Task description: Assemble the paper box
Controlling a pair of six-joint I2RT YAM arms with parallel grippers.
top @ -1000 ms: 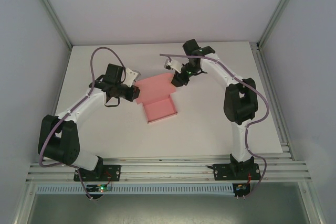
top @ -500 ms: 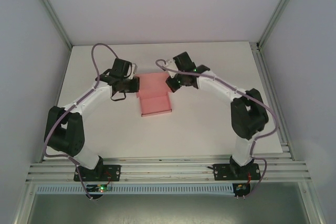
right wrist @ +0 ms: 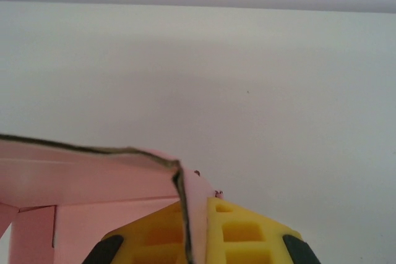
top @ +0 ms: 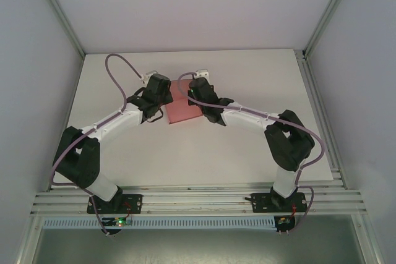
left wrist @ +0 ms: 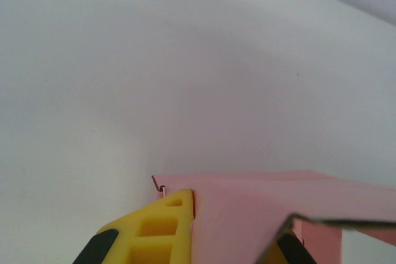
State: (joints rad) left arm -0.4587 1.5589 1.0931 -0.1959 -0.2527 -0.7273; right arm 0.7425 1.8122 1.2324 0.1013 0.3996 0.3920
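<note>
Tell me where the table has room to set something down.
Free: the table strip between paper box and front rail, and the far right corner beyond the right arm. Crowded: the middle, where left pincer and right pincer clamp the box.

I work in a lab test cell. A white table [top: 247, 146], plain walls [top: 37, 91] and metal frame rails [top: 198, 197] surround me.

left arm [top: 114, 122] bending inward, jaws pressing shut | right arm [top: 247, 114] bending inward, jaws pressing shut | wrists facing each other
</note>
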